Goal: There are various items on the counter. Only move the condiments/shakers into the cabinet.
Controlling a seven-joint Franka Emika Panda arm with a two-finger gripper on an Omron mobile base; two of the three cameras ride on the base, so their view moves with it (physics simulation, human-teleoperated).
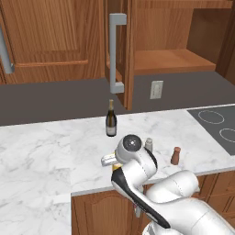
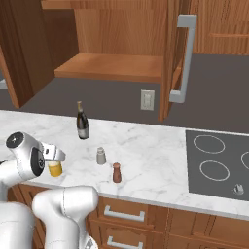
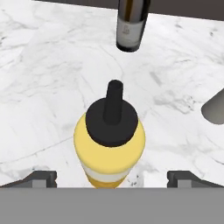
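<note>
Yellow squeeze bottle (image 3: 109,146) under open claw (image 3: 112,178); wine bottle (image 3: 131,24) beyond.

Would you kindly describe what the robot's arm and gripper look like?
The arm is glossy white, built of rounded segments with dark bands at the joints and a round dark cap on one joint. The gripper has two small dark grey fingertips. No cables or markings show.

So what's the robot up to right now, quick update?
Fingers open, either side of the yellow squeeze bottle with black pointed cap, not yet gripping. Bottle upright on the white marble counter. Dark glass wine bottle stands just beyond.
</note>
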